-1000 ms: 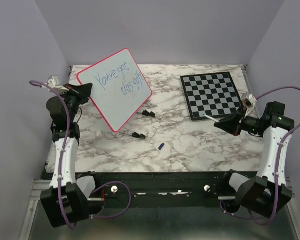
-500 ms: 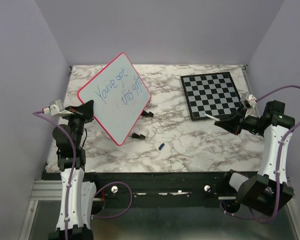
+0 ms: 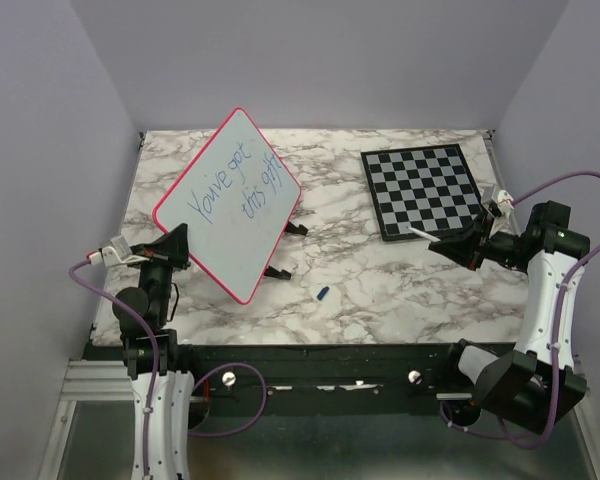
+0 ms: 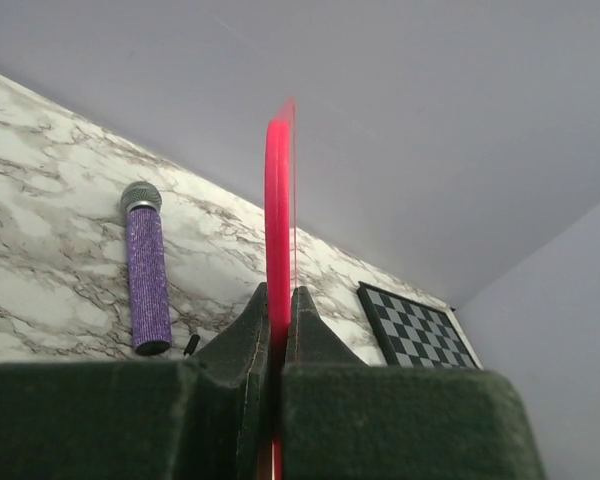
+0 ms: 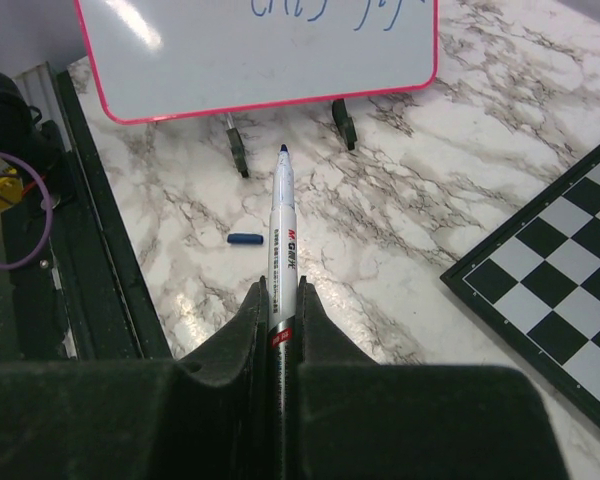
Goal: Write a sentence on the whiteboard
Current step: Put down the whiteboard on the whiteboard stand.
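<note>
Whiteboard [image 3: 230,210]: held up in the air at a tilt, well to the left of the chessboard [image 3: 425,190]; two small black feet [image 3: 276,271] sit at its lower rim
Sentence [image 3: 235,180]: blue handwriting in two lines on the whiteboard face turned toward the chessboard
Left gripper [image 4: 278,295]: closed on the whiteboard's pink rim, at the corner farthest from the chessboard
Right gripper [image 5: 278,290]: clamped on a marker [image 5: 283,220] at the chessboard's near edge, uncapped blue tip forward
Cap [image 3: 322,292]: small, blue, lying on the marble surface [image 3: 380,290], left of the chessboard and nearer the arms
Microphone [image 4: 146,270]: purple glitter, lying flat, far left of the chessboard
</note>
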`<state>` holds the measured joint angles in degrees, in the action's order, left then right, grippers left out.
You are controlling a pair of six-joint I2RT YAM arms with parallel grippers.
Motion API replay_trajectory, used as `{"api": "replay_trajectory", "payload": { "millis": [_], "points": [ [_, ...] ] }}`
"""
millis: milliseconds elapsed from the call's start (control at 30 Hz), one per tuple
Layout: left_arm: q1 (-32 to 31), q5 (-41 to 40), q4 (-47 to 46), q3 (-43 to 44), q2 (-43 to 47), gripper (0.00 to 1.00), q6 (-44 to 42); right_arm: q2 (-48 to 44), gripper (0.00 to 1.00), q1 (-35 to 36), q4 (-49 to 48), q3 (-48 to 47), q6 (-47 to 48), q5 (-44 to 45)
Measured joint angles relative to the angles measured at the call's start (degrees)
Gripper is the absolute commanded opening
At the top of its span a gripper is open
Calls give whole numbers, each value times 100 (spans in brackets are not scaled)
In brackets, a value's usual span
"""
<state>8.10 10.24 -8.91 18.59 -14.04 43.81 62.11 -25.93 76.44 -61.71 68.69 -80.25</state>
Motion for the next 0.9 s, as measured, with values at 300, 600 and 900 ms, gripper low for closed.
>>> {"api": "replay_trajectory", "payload": {
  "millis": [300,600,900],
  "points": [
    [-72,-26,426,-160,745,0,-157,-39,0,0,0,0,-2,-9],
    [-70,-247,393,-479,778,0,354,-57,1,0,0,0,-2,-11],
    [-70,-424,525,-415,614,0,785,-74,0,0,0,0,-2,-13]
  ]
}}
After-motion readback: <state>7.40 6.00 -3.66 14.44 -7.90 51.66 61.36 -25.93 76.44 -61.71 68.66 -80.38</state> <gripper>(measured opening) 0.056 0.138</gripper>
